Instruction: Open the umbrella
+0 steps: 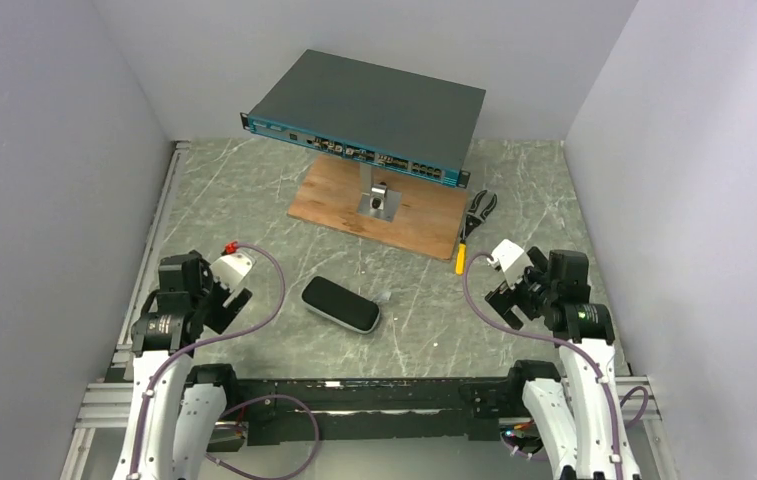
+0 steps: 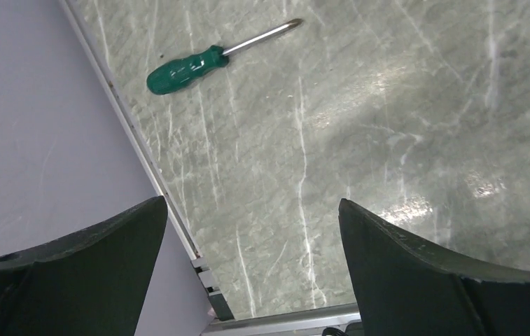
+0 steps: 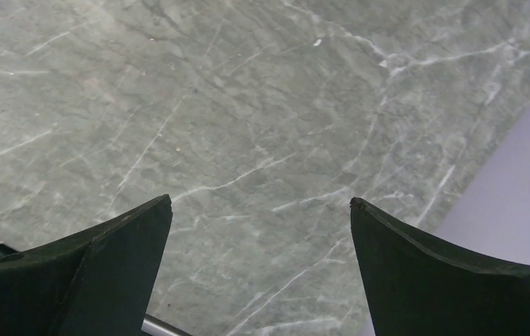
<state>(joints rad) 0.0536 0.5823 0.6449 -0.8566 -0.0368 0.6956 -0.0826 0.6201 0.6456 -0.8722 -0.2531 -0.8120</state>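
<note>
Nothing is done yet: the umbrella [image 1: 340, 304] lies shut in its dark case on the table [image 1: 234, 200] between the arms, while the left gripper [image 2: 251, 203] and right gripper [image 3: 260, 199] hang wide apart-jawed and empty, well clear of it.

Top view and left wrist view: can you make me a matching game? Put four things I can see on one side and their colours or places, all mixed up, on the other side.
Things:
1. umbrella case
2. switch box
3. screwdriver
4. wooden board

Clues:
A. has a green handle
B. dark and oval, lying flat in front of the board
C. grey-teal, raised up above the board
D. brown, lying flat underneath the box

Right pairs: 1-B, 2-C, 3-A, 4-D.
</note>
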